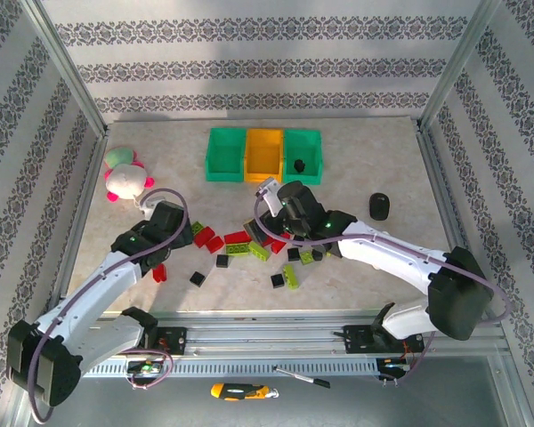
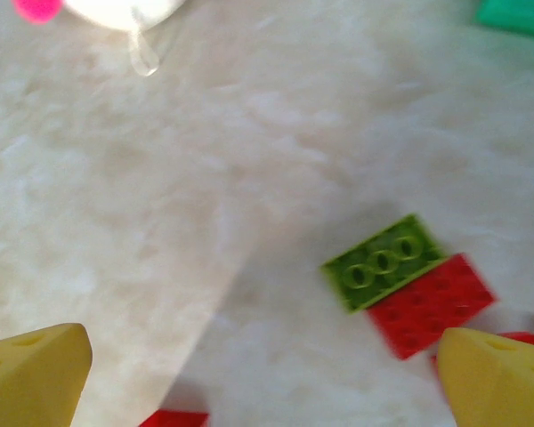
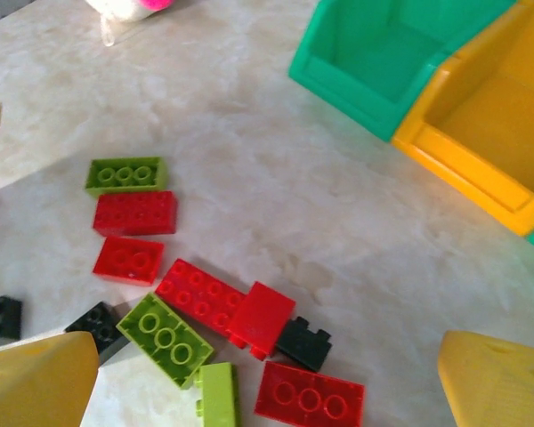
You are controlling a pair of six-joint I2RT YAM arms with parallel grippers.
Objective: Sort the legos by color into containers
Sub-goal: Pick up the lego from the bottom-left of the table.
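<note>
Your left gripper [image 2: 260, 378] and right gripper [image 3: 267, 382]: both splayed wide, empty. Legos [image 1: 237, 237] scattered on table [image 1: 365, 160] near containers [image 1: 263, 153]. One black brick [image 1: 299, 165] inside right green bin [image 1: 310, 135].

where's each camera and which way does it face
top external: above, behind both arms, looking down on them, table, legos, containers.
left wrist: left arm, facing down at lime brick touching red brick; left gripper at bottom.
right wrist: right arm, facing down at legos, containers; right gripper at bottom.
shared: both wrists see that brick pair.
</note>
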